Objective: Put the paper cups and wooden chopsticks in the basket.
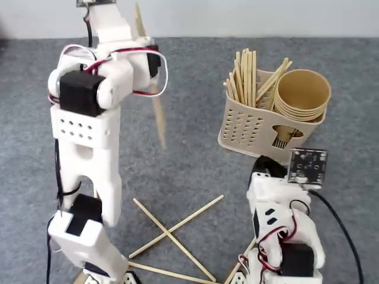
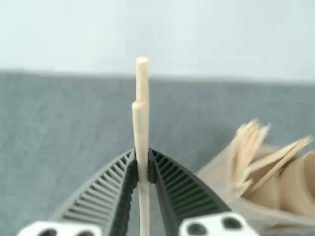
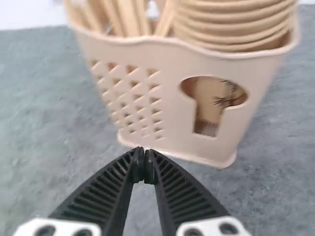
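My left gripper (image 2: 141, 169) is raised above the grey mat and shut on two wooden chopsticks (image 2: 141, 113), which stand up from between its jaws. From above, those chopsticks (image 1: 158, 115) hang slanted beside the raised left arm, left of the basket. The beige basket (image 1: 246, 127) holds a stack of paper cups (image 1: 302, 94) and several chopsticks (image 1: 246, 74). My right gripper (image 3: 144, 164) is shut with nothing in it, low over the mat just in front of the basket (image 3: 162, 64) wall. Several loose chopsticks (image 1: 174, 228) lie crossed on the mat between the arm bases.
The grey mat (image 1: 195, 160) covers the table. The right arm's base (image 1: 284, 236) stands at the front right, close to the basket. A pale wall (image 1: 237, 18) bounds the far edge.
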Robot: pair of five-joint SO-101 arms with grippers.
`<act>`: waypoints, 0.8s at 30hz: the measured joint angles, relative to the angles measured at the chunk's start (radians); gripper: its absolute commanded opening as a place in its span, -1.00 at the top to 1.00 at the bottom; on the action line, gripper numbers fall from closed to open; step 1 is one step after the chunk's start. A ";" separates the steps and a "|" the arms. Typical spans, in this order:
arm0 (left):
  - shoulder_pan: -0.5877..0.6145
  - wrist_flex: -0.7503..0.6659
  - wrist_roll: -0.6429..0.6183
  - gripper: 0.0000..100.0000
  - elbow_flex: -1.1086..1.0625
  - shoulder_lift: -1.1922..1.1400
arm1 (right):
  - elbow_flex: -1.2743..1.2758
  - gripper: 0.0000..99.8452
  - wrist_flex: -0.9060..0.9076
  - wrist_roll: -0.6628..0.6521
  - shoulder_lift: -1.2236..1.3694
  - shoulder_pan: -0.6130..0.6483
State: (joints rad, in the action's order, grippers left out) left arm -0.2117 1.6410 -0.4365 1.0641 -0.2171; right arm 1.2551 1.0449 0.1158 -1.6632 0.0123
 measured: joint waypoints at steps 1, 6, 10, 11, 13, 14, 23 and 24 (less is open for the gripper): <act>-0.009 -0.014 -0.009 0.97 0.031 -0.009 | 0.000 0.98 -0.003 0.000 0.000 -0.011; -0.054 -0.118 -0.064 0.97 0.157 -0.034 | 0.000 0.98 -0.009 0.000 0.000 -0.018; -0.084 -0.207 -0.117 0.97 0.189 -0.034 | 0.000 0.98 -0.009 0.000 0.000 -0.020; -0.094 -0.227 -0.130 0.97 0.190 -0.034 | 0.000 0.98 -0.009 0.000 0.000 -0.023; -0.112 -0.264 -0.166 0.97 0.190 -0.034 | 0.002 0.98 -0.014 0.000 0.000 -0.025; -0.120 -0.282 -0.184 0.97 0.190 -0.034 | 0.009 0.98 -0.021 0.000 -0.003 -0.023; -0.190 -0.470 -0.255 0.97 0.114 -0.072 | 0.048 0.98 -0.071 0.000 0.000 -0.021; -0.198 -0.488 -0.255 0.97 0.089 -0.089 | 0.048 0.98 -0.071 0.000 0.002 -0.021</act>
State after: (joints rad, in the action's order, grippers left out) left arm -0.4097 1.1531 -0.6912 1.1531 -0.3061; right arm 1.3027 0.9743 0.1158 -1.6617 -0.0092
